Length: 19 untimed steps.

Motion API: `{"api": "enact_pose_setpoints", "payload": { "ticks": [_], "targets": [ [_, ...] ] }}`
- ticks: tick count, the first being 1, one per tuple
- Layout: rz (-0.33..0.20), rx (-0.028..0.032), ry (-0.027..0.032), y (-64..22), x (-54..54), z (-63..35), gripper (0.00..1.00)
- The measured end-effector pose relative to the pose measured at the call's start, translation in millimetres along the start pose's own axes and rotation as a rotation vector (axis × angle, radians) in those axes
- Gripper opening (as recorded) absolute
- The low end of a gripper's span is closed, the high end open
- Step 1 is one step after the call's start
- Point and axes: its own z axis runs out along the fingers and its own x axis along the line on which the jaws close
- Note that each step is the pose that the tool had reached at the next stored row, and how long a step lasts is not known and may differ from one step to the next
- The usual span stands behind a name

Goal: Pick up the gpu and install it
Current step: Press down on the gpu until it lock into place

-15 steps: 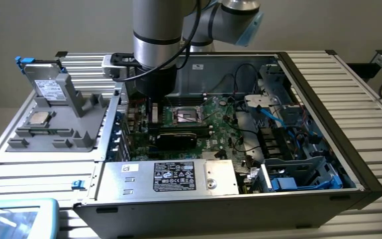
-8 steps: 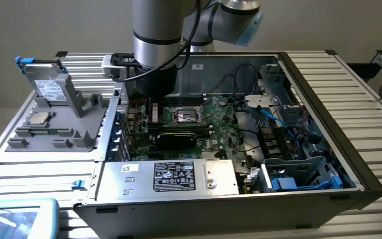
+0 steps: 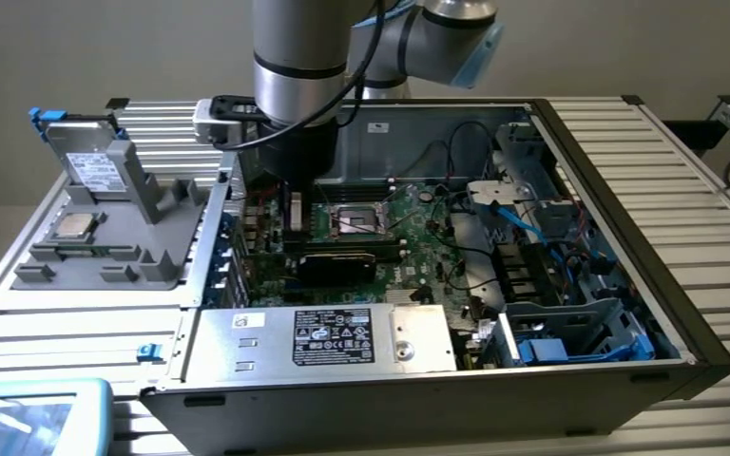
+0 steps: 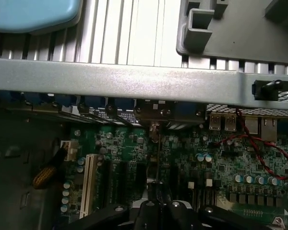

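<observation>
Deep in the open computer case (image 3: 403,408) on the slatted table (image 3: 669,161) right now. Arm (image 3: 299,57) plunging straight down from above, at the side of the case toward the exterior view's left. Gripper (image 3: 294,223) low over the large green motherboard (image 3: 429,237), close to the rear wall with its row of blue tabs.

Claw pinched narrow, not holding the gpu (image 3: 336,268). Card standing on edge on the board just below the fingers, black cooler face turned toward the exterior camera, lying along the line of the expansion slots. Whether fully seated in a slot: cannot tell.

From the wrist camera, looking down past the black gripper (image 4: 156,203): gpu (image 4: 154,158) seen edge-on as a thin strip running from below the fingers to the rear wall, silver end bracket meeting that wall among the port cut-outs. White slot (image 4: 90,184) off to one side, parallel to the card. Red wire (image 4: 259,148) looping over the motherboard (image 4: 221,167) on the other side.

Silver labelled box (image 3: 327,337) at the near end of the case, just in front of the card. Grey parts fixture (image 3: 124,237) outside the case, at the exterior view's left.
</observation>
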Motion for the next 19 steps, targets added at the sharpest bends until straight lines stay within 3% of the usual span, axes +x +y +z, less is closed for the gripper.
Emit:
{"api": "enact_pose_setpoints", "payload": {
  "ticks": [5,10,14,17,18,19],
  "targets": [
    [0.000,-0.0002,0.0000,-11.7,1.1,-8.4,0.12],
    [-0.002,0.0001,-0.0010,-30.8,2.4,-13.4,0.12],
    [-0.004,0.0000,-0.0006,-48.8,3.5,-15.8,0.12],
    [-0.007,0.0005,-0.0004,-56.6,3.8,-12.7,0.12],
    [-0.009,0.0053,0.0005,-57.1,3.9,-12.6,0.12],
    [-0.015,0.0212,0.0022,-57.1,3.9,-12.7,0.12]
  ]
}}
